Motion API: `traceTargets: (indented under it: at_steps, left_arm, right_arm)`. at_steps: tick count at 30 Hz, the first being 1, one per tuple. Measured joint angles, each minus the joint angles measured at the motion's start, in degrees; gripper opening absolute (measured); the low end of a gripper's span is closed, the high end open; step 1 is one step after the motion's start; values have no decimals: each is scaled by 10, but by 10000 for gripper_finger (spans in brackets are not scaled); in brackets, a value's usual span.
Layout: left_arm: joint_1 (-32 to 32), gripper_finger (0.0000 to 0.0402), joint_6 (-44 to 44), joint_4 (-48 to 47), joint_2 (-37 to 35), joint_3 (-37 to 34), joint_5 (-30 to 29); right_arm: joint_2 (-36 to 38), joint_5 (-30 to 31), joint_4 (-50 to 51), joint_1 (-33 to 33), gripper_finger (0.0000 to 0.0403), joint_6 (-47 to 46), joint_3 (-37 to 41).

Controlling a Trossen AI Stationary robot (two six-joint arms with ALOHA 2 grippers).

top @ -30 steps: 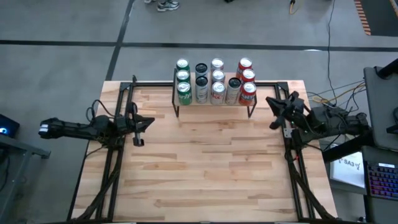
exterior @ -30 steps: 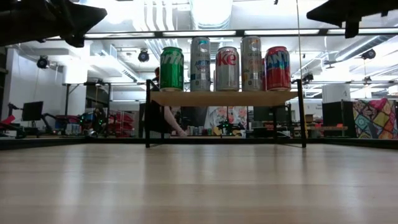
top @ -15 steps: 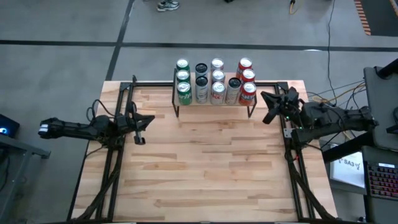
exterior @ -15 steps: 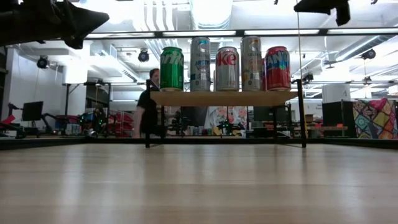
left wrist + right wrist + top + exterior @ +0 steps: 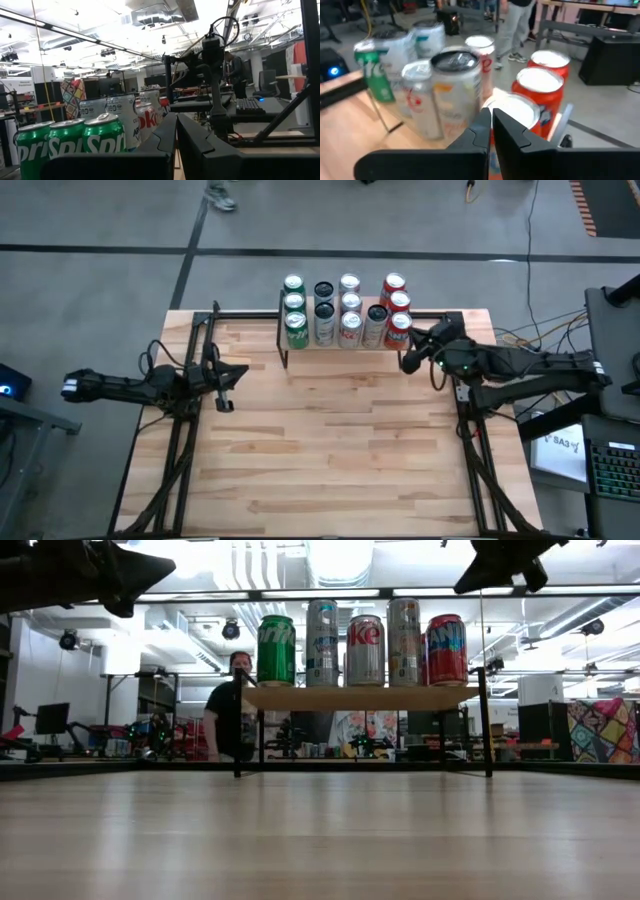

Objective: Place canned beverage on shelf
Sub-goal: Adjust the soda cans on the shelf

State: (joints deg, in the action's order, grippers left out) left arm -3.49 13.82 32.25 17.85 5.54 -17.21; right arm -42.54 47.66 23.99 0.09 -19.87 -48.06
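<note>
Your right gripper [image 5: 408, 361] is hovering just beside the right end of the shelf [image 5: 345, 346], close to the nearest red can [image 5: 398, 329]. In the right wrist view its fingers [image 5: 485, 131] are lying pressed together with nothing between them, pointing at the white top of that red can [image 5: 516, 112]. Every canned beverage you are seeing is already standing upright on the shelf at the far edge of the desk [image 5: 330, 460]: three green cans [image 5: 294, 308] on the left, silver and dark-topped ones [image 5: 324, 320] in the middle, and red ones on the right. Your left gripper [image 5: 222, 387] is waiting over the desk's left side, well apart from the shelf, its fingers [image 5: 167, 137] closed together and holding nothing. A person [image 5: 232, 720] is standing in the room behind the desk.
</note>
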Motion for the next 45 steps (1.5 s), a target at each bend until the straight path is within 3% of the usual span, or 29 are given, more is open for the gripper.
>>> traceTargets:
  at_steps: [10, 24, 45]
  left_arm:
    - [0, 0, -3, 8, 6, 0, 0]
    - [0, 0, -8, 12, 8, 0, 0]
    - [0, 0, -9, 9, 13, 0, 0]
  right_arm:
    - [-15, 0, 31, -17, 9, -1, -46]
    - [-57, 0, 33, -17, 9, 10, -41]
    - [-56, 4, 52, -52, 9, 32, -25]
